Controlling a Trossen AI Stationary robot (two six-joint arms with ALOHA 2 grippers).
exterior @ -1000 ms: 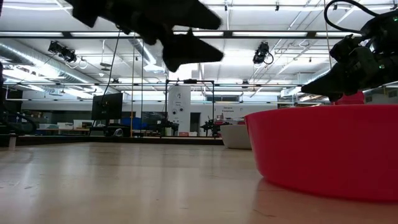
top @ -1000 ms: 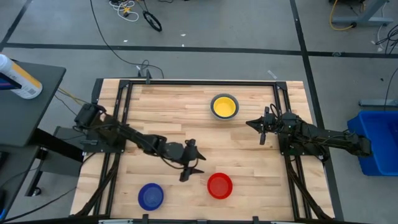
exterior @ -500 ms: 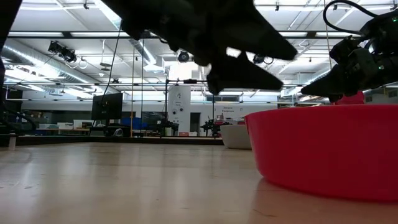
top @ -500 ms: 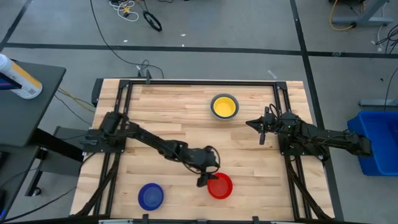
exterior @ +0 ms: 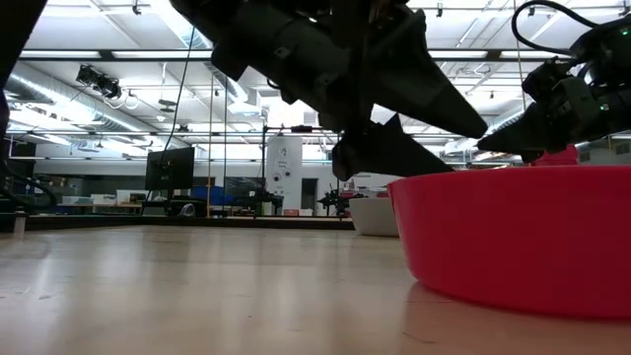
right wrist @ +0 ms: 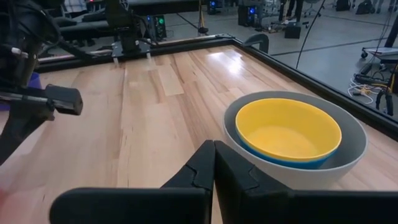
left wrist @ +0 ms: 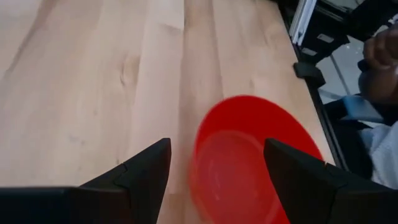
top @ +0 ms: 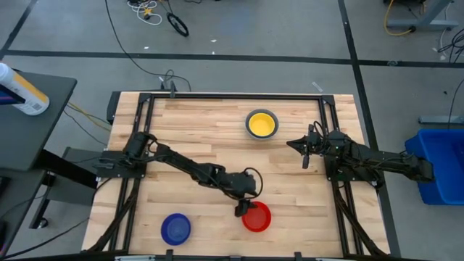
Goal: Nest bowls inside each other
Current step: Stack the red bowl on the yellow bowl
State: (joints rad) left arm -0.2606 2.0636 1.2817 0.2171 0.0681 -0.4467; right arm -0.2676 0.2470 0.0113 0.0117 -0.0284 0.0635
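Note:
A red bowl [top: 258, 217] rests upright on its base near the table's front edge. My left gripper [top: 241, 209] hangs open just above that bowl's left rim [left wrist: 198, 149], slanting down; in the left wrist view one finger [left wrist: 149, 171] stands outside the rim and the other [left wrist: 292, 174] over the bowl. A dark blue bowl [top: 175, 228] sits at the front left. At the far side a yellow bowl [right wrist: 287, 132] sits inside a light blue one, inside a grey one [right wrist: 348, 155]. My right gripper [right wrist: 213, 149] waits shut beside that stack.
Black frame rails [top: 141, 138] run along the table's left and right sides. A person's hand [left wrist: 380, 56] shows beyond the table's edge in the left wrist view. Bare wood lies between the red bowl and the far stack.
My left gripper has travelled toward the table's right and near edges and sunk, from mid-table to the red bowl's left rim, rolling a little on the way. Most of this happened in the earlier half second. The bowls have not moved.

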